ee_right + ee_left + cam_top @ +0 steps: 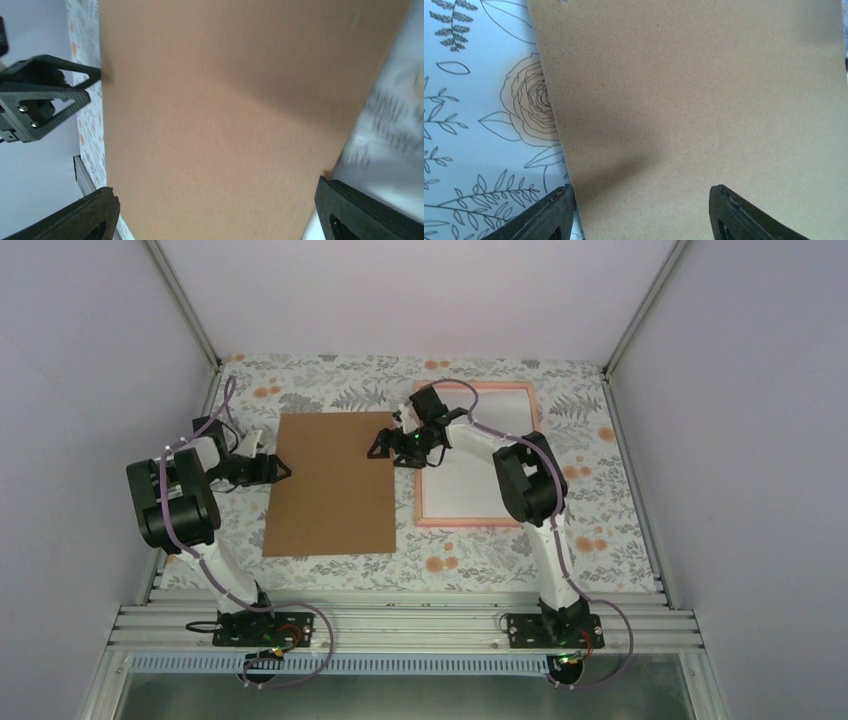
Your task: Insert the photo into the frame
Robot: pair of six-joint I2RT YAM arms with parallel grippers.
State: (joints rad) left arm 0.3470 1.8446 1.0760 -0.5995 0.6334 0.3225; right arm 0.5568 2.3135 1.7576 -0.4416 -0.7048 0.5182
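The worktop [600,530] is covered from edge to edge in a pale floral print of grey leaves and orange blossoms. Two flat things lie on it. A brown cardboard board [330,485] lies left of the middle, its long sides running from near edge toward far edge, a little skewed. Just beside it, toward the far right corner, the thin pink frame [480,522] lies flat, a white sheet [465,490] filling its inside. A narrow strip of print shows between them nearer the front; further back the gap is hidden.
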